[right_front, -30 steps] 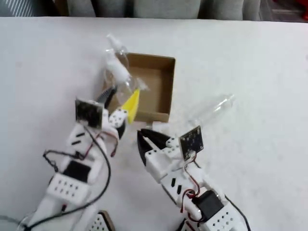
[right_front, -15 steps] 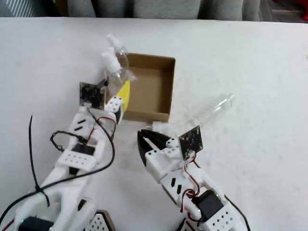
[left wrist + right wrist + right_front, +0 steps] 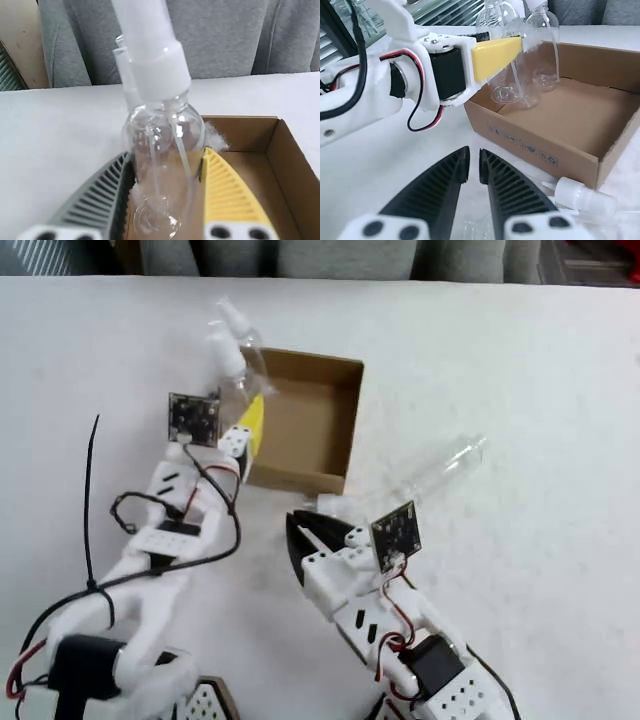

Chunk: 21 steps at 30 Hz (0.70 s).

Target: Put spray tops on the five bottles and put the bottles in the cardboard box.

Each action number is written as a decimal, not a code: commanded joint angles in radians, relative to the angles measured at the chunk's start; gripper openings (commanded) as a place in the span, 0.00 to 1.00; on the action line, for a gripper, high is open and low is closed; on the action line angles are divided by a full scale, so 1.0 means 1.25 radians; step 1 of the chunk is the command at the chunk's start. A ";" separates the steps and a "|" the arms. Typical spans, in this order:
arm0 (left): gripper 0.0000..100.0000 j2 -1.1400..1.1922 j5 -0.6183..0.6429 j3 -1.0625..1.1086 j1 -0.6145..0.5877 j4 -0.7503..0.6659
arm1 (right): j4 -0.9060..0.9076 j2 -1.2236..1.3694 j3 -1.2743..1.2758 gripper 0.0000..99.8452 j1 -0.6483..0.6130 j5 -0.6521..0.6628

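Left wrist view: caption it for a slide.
Left gripper clamps a clear plastic spray-topped bottle at the brown cardboard box's corner.

place: indoor room, home-like | evidence: grey cushions [image 3: 240, 35], slatted blinds [image 3: 445, 15], white table [image 3: 520, 370]

white table [image 3: 520, 360] bears cardboard box [image 3: 310, 430], lying bottle [image 3: 440, 469].

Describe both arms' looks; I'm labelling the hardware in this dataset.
Left arm: white plastic shell, black servos, loose black and red cables, dark square circuit board at the wrist; ribbed jaws, one grey, one yellow. Right arm: same white shell and board, red wiring, two black ribbed jaws.
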 commanded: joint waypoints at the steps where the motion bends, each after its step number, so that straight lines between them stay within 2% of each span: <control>1: 0.02 0.025 0.021 -0.049 -0.025 -0.038 | 0.003 -0.004 0.007 0.02 -0.003 0.001; 21: 0.02 0.029 0.027 -0.016 -0.024 -0.038 | 0.003 -0.004 0.007 0.02 -0.003 0.001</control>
